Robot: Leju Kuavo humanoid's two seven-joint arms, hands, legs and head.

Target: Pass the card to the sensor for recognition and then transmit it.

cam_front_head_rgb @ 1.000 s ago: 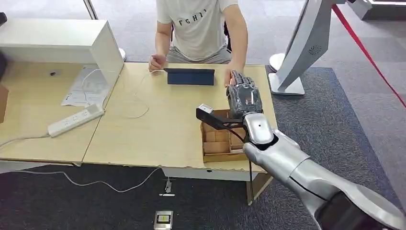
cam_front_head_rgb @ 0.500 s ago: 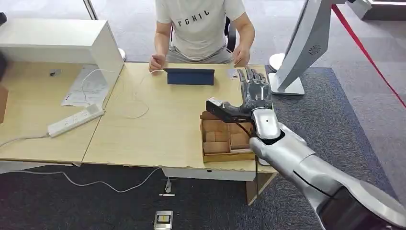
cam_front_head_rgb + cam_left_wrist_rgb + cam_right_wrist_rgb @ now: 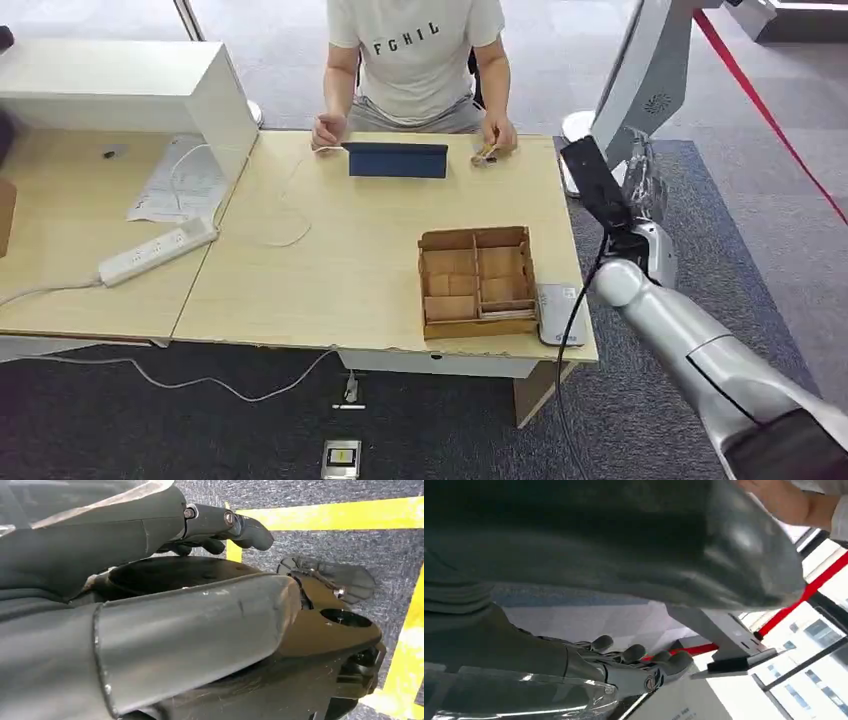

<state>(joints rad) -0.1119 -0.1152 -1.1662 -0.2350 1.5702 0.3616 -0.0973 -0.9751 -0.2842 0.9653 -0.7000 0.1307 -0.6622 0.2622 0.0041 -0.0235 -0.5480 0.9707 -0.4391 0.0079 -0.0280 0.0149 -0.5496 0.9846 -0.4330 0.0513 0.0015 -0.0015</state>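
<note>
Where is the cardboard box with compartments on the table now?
In the head view the cardboard box sits on the table near its front right corner, just left of a grey pad at the edge.

The right arm (image 3: 700, 350) is glossy silver with a round elbow joint and a black cable running down it. Its right hand (image 3: 634, 667) has dark fingers with a small screw at the thumb
</note>
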